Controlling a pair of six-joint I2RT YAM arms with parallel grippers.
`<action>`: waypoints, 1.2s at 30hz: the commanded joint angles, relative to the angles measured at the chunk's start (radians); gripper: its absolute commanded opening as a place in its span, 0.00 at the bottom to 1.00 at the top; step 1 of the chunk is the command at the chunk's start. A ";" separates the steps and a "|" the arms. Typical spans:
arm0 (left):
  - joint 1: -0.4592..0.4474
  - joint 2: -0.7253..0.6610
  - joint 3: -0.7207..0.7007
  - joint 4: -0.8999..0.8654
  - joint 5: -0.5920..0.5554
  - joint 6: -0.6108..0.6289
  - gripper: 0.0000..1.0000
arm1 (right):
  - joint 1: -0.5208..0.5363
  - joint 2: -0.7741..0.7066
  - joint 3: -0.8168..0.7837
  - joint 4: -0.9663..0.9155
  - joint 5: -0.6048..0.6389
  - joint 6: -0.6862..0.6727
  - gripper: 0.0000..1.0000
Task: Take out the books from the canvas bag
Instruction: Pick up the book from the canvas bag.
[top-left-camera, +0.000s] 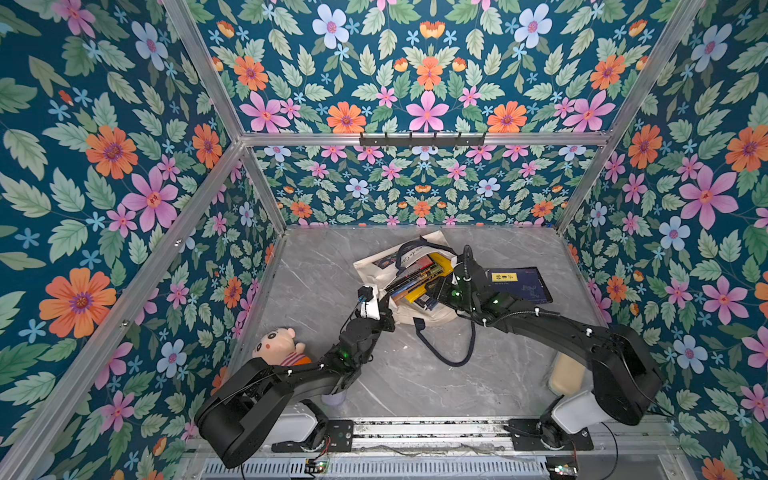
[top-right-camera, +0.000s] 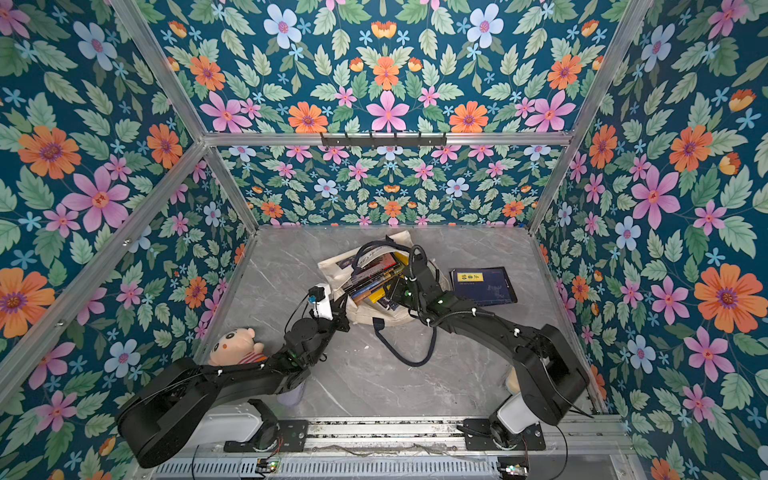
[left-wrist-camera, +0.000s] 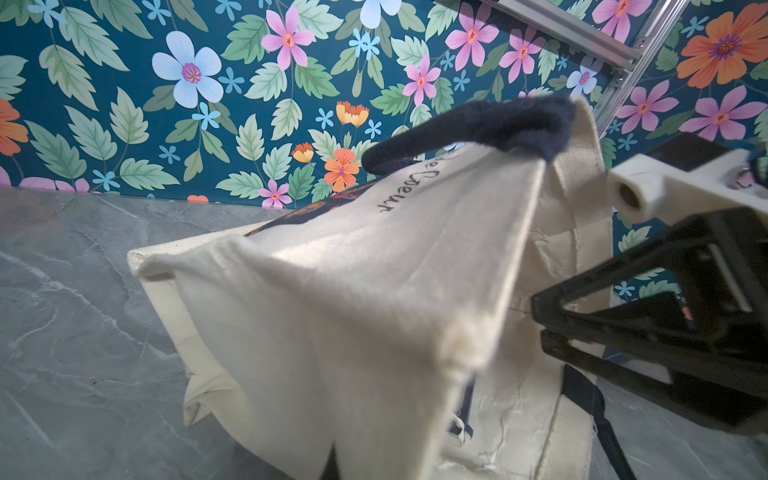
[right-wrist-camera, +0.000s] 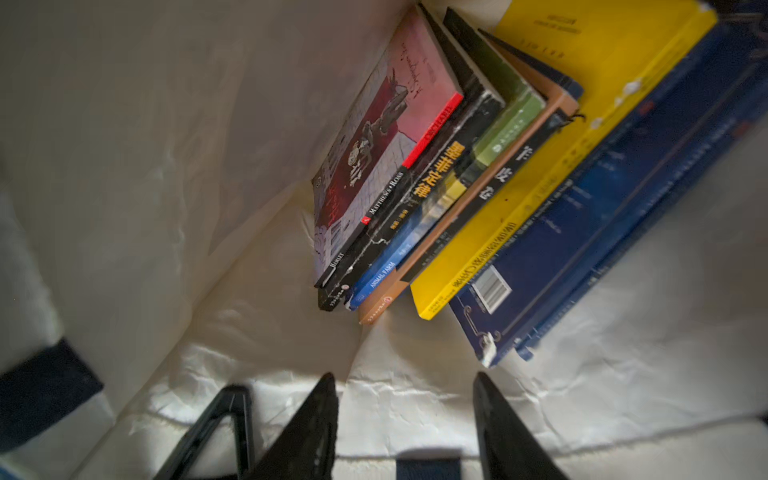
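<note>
the left gripper (left-wrist-camera: 540, 322) is clamped on the rim of the canvas bag (top-left-camera: 370, 266), where most of the books (top-left-camera: 415, 278) lie stacked, the right gripper (right-wrist-camera: 405, 380) gapes empty just short of them, and only one navy book (top-left-camera: 519, 284) lies out on the table (top-left-camera: 324, 270).

canvas bag (left-wrist-camera: 332, 291): cream | handles (left-wrist-camera: 478, 124): navy | books (right-wrist-camera: 498, 187): yellow, navy, black
</note>
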 joint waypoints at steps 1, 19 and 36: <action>0.002 0.001 0.003 0.057 0.000 0.013 0.00 | 0.009 0.069 0.062 0.039 0.019 0.020 0.49; 0.001 -0.003 0.005 0.057 0.004 0.017 0.00 | 0.016 0.293 0.257 0.058 0.107 0.063 0.39; 0.001 0.001 0.006 0.057 0.008 0.019 0.00 | 0.035 0.359 0.319 0.089 0.192 0.086 0.33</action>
